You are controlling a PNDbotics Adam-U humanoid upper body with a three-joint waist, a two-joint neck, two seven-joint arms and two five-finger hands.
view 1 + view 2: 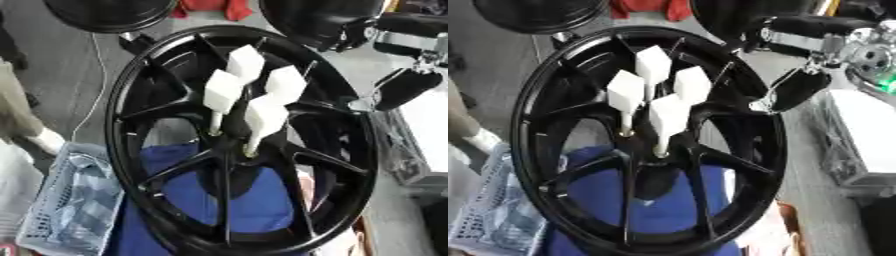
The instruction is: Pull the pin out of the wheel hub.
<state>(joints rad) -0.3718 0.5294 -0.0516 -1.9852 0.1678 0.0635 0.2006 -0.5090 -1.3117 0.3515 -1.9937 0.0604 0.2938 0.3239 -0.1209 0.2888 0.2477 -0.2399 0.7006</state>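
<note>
Standing at the wheel's (pixel 241 145) centre, four white pins (pixel 233 92) remain seated, and the right hand (pixel 798 87) at two o'clock, fingers wide open, probably must reach in and grasp one.

black right arm (pixel 815 25) with silver joints, a thin cable below.

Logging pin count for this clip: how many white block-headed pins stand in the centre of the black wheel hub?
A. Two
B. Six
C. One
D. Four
D: four white pins with blocky heads cluster at the middle of the black wheel hub, none of them held by a hand.
</note>
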